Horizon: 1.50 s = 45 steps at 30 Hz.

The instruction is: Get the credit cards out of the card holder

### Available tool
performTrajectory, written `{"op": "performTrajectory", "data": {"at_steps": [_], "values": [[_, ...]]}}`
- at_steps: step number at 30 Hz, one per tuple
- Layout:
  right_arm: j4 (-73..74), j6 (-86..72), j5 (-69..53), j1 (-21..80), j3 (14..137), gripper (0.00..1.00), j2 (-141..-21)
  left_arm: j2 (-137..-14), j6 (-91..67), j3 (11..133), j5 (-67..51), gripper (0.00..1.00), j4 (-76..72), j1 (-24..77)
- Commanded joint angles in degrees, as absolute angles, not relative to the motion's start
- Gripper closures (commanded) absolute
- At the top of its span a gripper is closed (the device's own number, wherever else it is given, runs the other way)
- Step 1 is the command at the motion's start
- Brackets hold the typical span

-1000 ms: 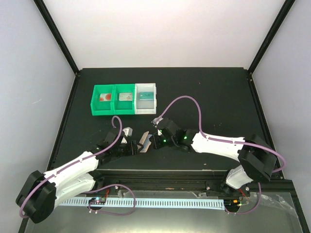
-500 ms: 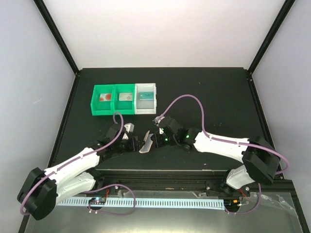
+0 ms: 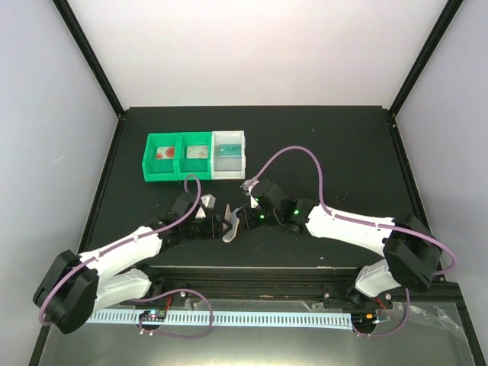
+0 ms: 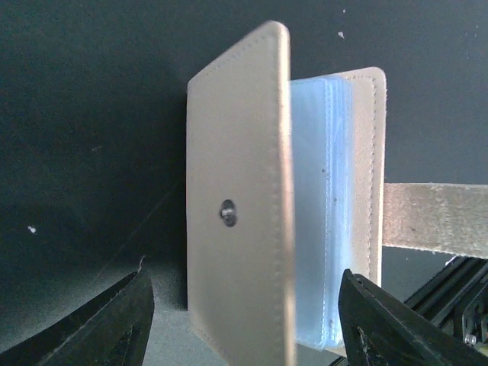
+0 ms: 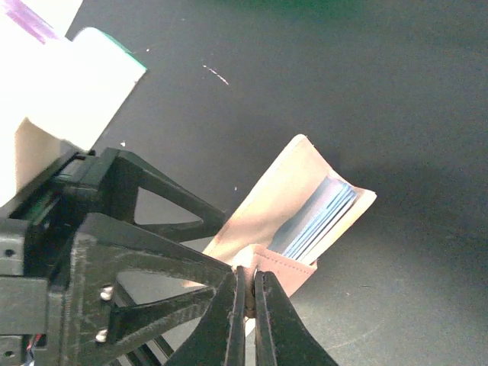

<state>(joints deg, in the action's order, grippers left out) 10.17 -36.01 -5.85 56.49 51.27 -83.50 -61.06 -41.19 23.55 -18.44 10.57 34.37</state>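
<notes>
— We wear white shells on our left arm [image 3: 122,252] and right arm [image 3: 351,223], black at the joints.
— And we trail purple cables [image 3: 297,149]; our right gripper [image 5: 250,278] is black, with silver screws [image 5: 103,293].

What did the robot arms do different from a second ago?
The left gripper slid in toward the card holder and opened its jaws wider, now on either side of it. The right gripper kept its pinch on the holder's tab. The bins stayed put.

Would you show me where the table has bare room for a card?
Bare black tabletop lies right of the green and white plastic bins, to the right edge. Crowded: front centre, where the left hand and right hand meet at the tan bifold wallet.
</notes>
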Motion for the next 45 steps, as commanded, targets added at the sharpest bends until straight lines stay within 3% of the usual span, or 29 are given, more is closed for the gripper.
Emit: {"op": "performTrajectory", "data": {"at_steps": [1,12,24,36,45], "values": [[9.98,-34.81,-7.62,56.16,53.73,0.99,-82.38,-62.28,-40.21,25.68,-21.44,0.31,7.45,34.51],[14.11,-34.34,-3.55,55.54,51.43,0.99,-80.48,-63.69,-38.94,26.96,-20.42,0.37,9.81,34.51],[14.27,-34.50,-5.88,53.96,51.53,0.99,-79.09,-64.40,-39.17,26.81,-22.39,0.33,8.37,34.52],[15.92,-35.42,-4.47,53.41,51.49,0.99,-77.96,-65.73,-40.00,24.81,-22.78,0.42,5.39,34.47],[9.96,-39.24,-14.10,52.47,51.18,0.99,-79.81,-65.40,-40.89,24.74,-21.97,0.42,6.03,34.46]]}}
